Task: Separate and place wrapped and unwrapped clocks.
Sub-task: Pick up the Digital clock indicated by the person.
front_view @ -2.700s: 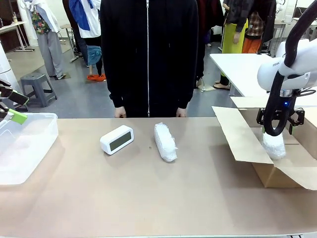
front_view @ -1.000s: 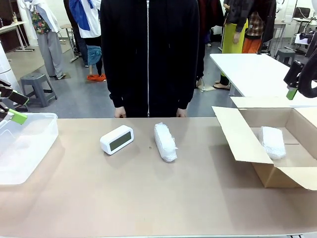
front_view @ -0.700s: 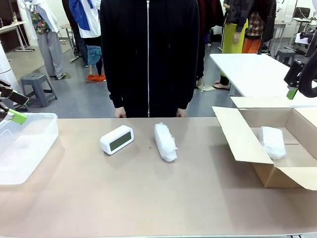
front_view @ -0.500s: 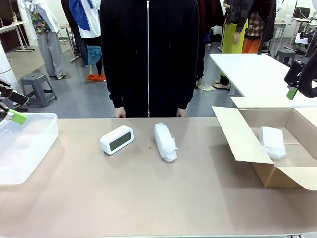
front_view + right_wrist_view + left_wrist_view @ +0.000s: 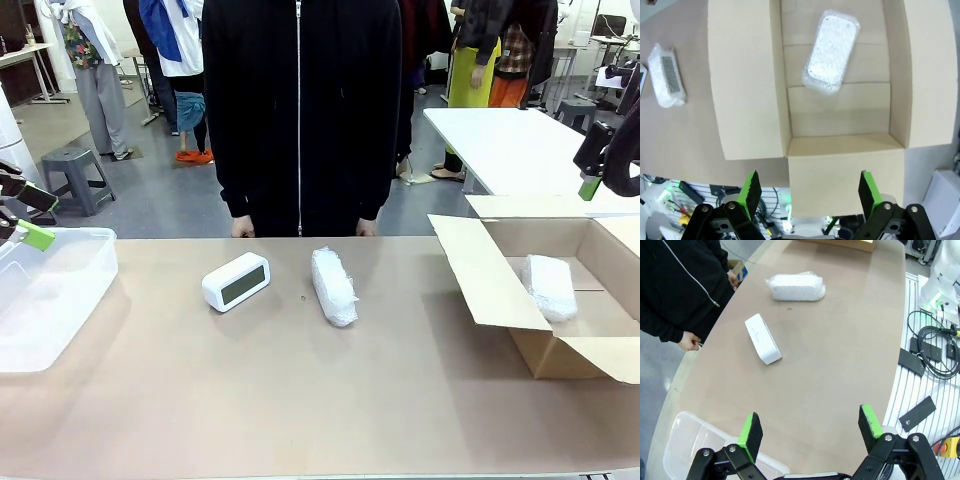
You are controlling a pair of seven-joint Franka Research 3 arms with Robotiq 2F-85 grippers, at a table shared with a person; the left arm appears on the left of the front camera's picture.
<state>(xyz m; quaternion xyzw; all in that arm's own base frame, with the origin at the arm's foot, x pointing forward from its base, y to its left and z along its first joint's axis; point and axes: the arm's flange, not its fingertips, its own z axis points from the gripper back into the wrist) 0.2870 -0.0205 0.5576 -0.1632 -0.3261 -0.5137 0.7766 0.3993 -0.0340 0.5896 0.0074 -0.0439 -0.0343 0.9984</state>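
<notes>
Leaving wide bare table [image 5: 300,400] on near side for passing. Showing 1 clear gap btw clock [image 5: 236,281] & wrapped bundle [image 5: 333,285]. Crowding far edge w/ person [image 5: 300,110]; blocking R w/ box [image 5: 556,358] flap, L w/ tub [image 5: 100,262].

On the table [image 5: 300,400], clock [image 5: 236,281] lies left of one bundle [image 5: 333,285]; tub [image 5: 60,290] at far left; second bundle [image 5: 552,286] lies inside box [image 5: 482,270] at right.

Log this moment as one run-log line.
left gripper open, empty, above tub edge | right gripper open, empty, above cardboard box | first wrapped clock inside box | second wrapped clock, bare clock on table
</notes>
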